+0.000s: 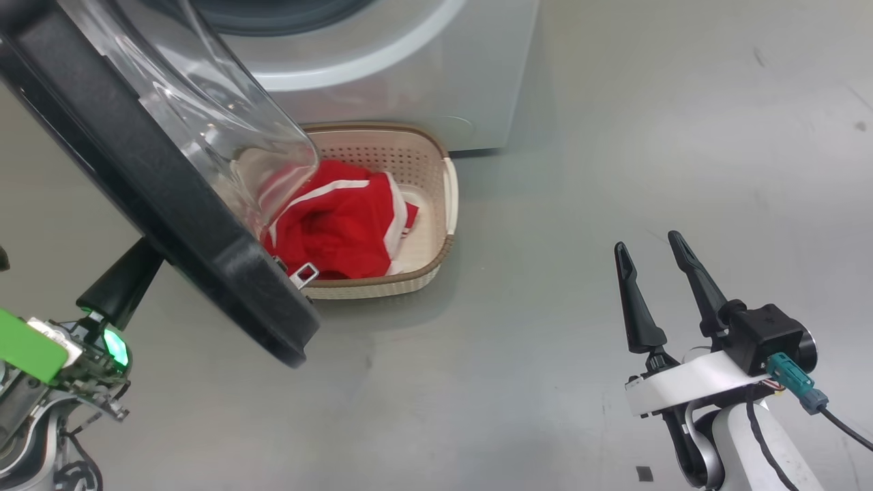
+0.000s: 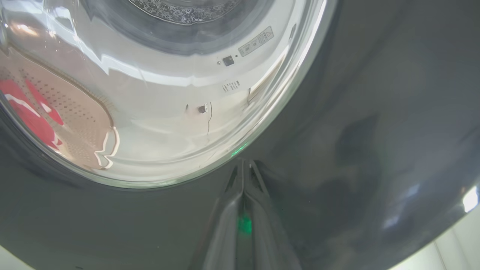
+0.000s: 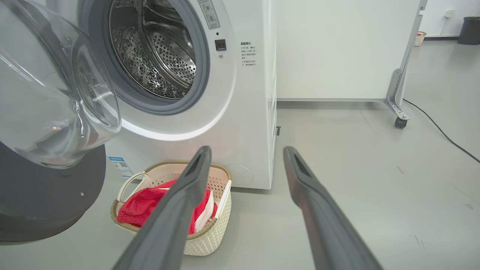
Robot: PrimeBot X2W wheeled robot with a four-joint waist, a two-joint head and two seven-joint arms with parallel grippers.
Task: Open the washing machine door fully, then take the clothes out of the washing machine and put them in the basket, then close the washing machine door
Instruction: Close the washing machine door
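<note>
Fingers [image 1: 638, 300] of the right gripper [image 1: 648, 242] stand spread with nothing between them, above the grey floor [image 1: 545, 382] at the head view's lower right. At left the washing machine door [image 1: 170, 204] hangs open over the basket [image 1: 447, 198], which holds the clothes [image 1: 334, 225] before the washing machine [image 1: 409, 88].

Left wrist view: the left gripper [image 2: 243, 163] has its fingers pressed together, tips at the door's black rim just beside the glass bowl.

Right wrist view: the spread fingers point past the right side of the basket, which sits on the floor below the open drum [image 3: 161, 56].
</note>
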